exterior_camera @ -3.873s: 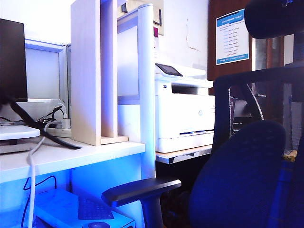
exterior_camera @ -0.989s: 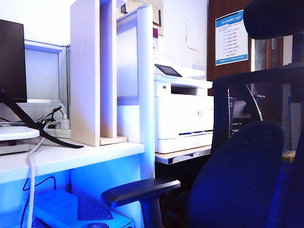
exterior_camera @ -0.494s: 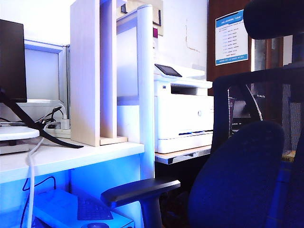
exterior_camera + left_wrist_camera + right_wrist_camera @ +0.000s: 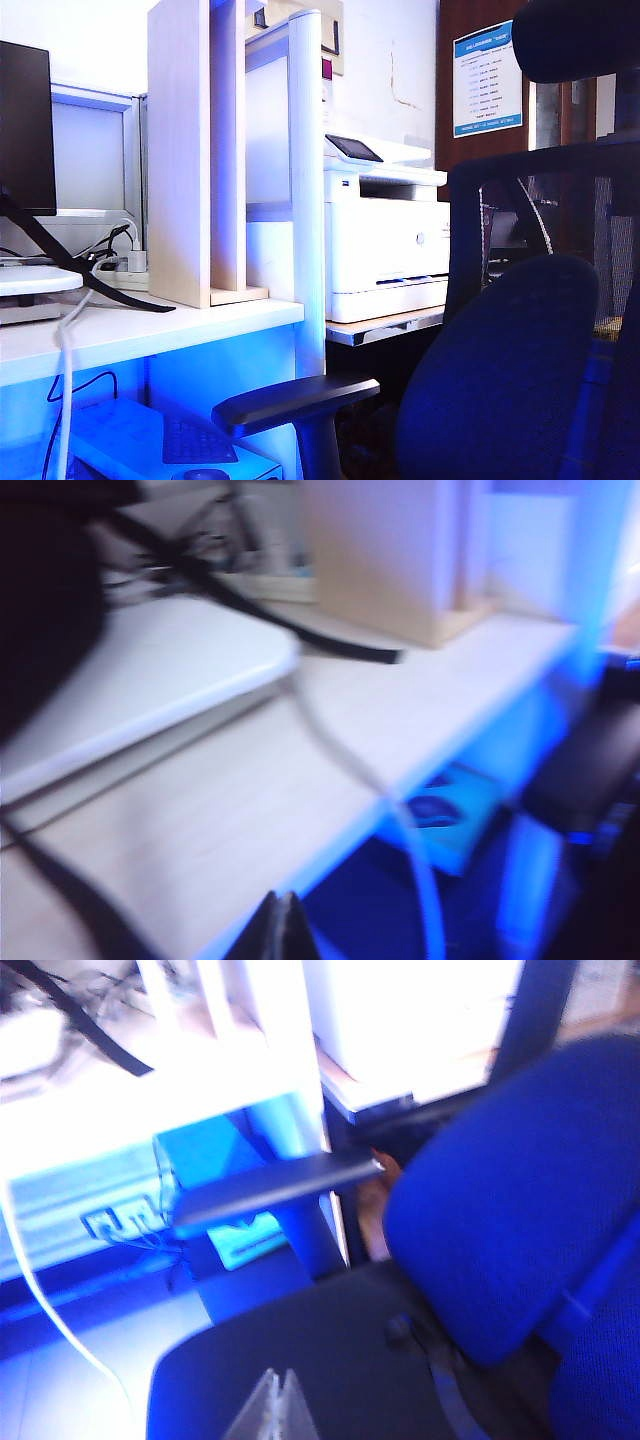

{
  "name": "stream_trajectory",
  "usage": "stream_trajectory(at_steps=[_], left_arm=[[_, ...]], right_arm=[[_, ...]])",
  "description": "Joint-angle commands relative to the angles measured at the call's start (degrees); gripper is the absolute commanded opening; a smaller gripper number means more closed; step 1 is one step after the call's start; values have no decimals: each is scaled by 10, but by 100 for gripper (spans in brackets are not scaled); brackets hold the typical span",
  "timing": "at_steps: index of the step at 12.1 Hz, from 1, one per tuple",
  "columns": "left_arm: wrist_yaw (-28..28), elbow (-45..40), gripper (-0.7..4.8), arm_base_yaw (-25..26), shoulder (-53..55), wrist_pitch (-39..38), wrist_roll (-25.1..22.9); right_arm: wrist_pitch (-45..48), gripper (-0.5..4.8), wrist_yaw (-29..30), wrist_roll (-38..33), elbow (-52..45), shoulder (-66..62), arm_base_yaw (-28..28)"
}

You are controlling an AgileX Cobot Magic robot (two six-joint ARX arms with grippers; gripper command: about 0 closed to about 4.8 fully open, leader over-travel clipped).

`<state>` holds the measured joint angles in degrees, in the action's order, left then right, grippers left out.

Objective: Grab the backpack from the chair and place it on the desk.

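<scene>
my left gripper [image 4: 278, 930] hangs above the desk [image 4: 250, 810], fingers pressed together on nothing. my right gripper [image 4: 272, 1408] hangs over the chair [image 4: 500, 1210] seat, fingers together and empty too. i can see part of the backpack on the desk.

desk [image 4: 150, 330]: smooth white | divider [image 4: 180, 150]: pale wood | chair [image 4: 560, 200]: black mesh

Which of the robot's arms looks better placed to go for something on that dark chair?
The right: its shut fingers hang over the dark office chair's seat. The left arm's shut fingers hang over the long white desk. Part of the backpack shows.
</scene>
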<state>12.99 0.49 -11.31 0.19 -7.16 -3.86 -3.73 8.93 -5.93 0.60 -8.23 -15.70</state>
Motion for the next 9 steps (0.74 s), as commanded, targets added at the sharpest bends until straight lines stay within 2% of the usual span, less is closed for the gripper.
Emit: stream_trajectory(at_steps=[1, 3, 9], left_arm=[[22, -1, -6, 0, 0, -12, 13], [-2, -1, -4, 0, 0, -20, 16], [-3, -1, -4, 0, 0, -20, 28]], right_arm=[[5, -8, -13, 2, 0, 0, -4], [5, -8, -14, 2, 0, 0, -4], [-9, -8, -13, 2, 0, 0, -4]])
